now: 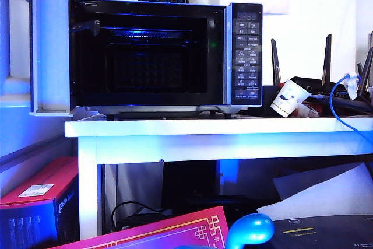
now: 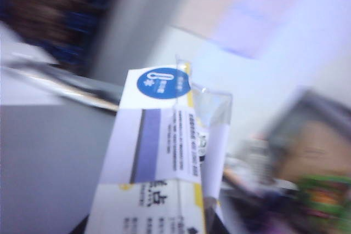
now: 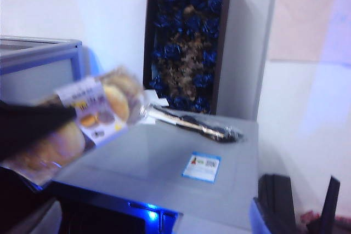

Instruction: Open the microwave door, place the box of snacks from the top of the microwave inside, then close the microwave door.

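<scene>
One box of snacks [image 3: 82,127] is pinched in the left hand above the microwave [image 1: 151,56] | door [image 1: 51,45] swung open, cavity below | right hand out of frame, spread wide.

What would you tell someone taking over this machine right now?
Left gripper: shut on the box, held in the air over the microwave.
Right gripper: open, empty, out of shot; its camera looks across the microwave's top.
Door: open, swung left.
Done: door opened, box lifted.
Left: put box inside, close door.
</scene>
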You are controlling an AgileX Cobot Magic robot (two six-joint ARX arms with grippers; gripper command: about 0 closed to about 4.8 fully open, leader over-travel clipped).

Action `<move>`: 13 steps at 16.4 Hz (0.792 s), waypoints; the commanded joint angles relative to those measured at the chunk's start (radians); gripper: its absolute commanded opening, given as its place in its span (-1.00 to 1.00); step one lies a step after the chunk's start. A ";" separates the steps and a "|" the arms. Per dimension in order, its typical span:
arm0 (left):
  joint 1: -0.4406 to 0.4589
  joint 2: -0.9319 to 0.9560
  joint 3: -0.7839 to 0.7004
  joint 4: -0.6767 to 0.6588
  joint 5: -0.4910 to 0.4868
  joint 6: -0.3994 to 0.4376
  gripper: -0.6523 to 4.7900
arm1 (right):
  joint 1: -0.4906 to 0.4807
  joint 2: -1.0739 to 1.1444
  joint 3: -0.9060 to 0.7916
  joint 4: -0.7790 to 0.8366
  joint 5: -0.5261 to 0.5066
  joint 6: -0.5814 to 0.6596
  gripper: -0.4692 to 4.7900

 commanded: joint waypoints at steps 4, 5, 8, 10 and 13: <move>0.000 -0.009 0.104 0.029 0.351 -0.229 0.00 | -0.169 -0.008 0.004 -0.067 -0.264 -0.006 1.00; 0.001 -0.009 0.120 0.029 0.405 -0.287 0.00 | -0.212 -0.008 0.004 -0.068 -0.345 -0.010 1.00; 0.019 -0.019 0.126 0.037 0.571 -0.474 0.00 | -0.296 -0.016 0.004 -0.058 -0.495 -0.055 1.00; 0.032 -0.020 0.126 0.043 0.713 -0.676 0.00 | -0.359 -0.023 0.004 -0.001 -0.631 -0.064 1.00; 0.040 -0.020 0.126 0.078 0.845 -0.968 0.00 | -0.380 -0.022 0.004 0.095 -0.748 -0.084 1.00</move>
